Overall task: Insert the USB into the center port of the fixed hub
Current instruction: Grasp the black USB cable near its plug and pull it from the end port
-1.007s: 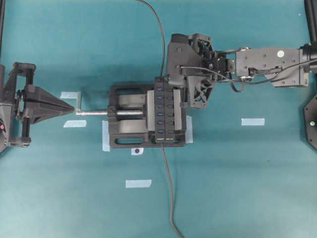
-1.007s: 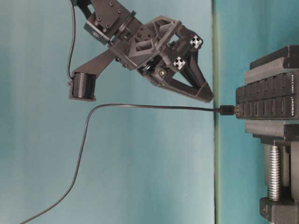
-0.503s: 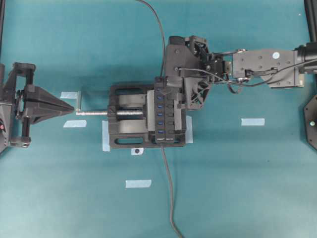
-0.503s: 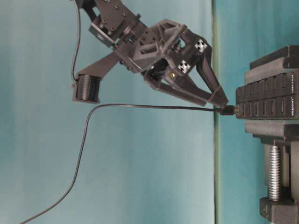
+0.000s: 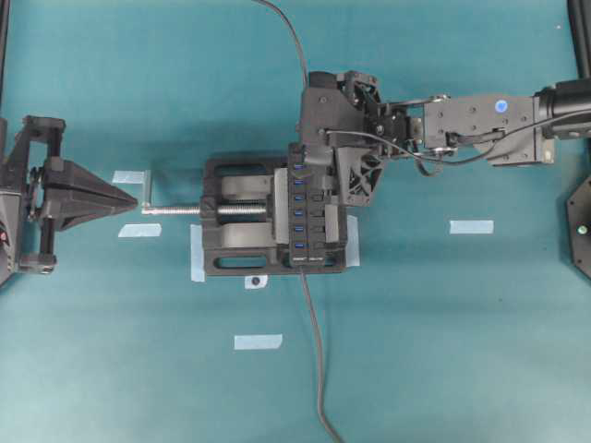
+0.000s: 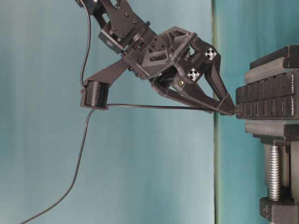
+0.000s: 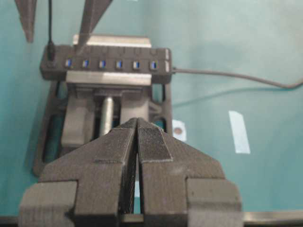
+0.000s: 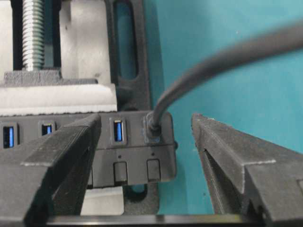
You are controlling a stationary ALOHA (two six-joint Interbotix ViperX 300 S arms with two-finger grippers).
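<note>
The fixed hub (image 5: pixel 310 210) is clamped in a black vise, its row of blue ports facing up. The USB (image 8: pixel 154 126) sits plugged into the hub's end port, and its cable (image 5: pixel 294 41) runs off toward the far table edge. The center port (image 7: pixel 102 63) is unoccupied. My right gripper (image 8: pixel 146 123) is open, with a finger on each side of the USB plug and not touching it. In the table-level view its fingertips (image 6: pixel 228 101) reach down to the hub's end. My left gripper (image 7: pixel 137 122) is shut on nothing, out to the left by the vise's screw handle (image 5: pixel 148 189).
The black vise (image 5: pixel 235 260) with a silver screw (image 5: pixel 180 209) holds the hub on the teal table. The hub's own cable (image 5: pixel 316 360) runs toward the near edge. Bits of pale tape (image 5: pixel 471 226) (image 5: pixel 258 341) lie on the table.
My right gripper opened, then came down and slightly left until its fingers straddled the USB plug at the hub's end. The left gripper stayed put.
</note>
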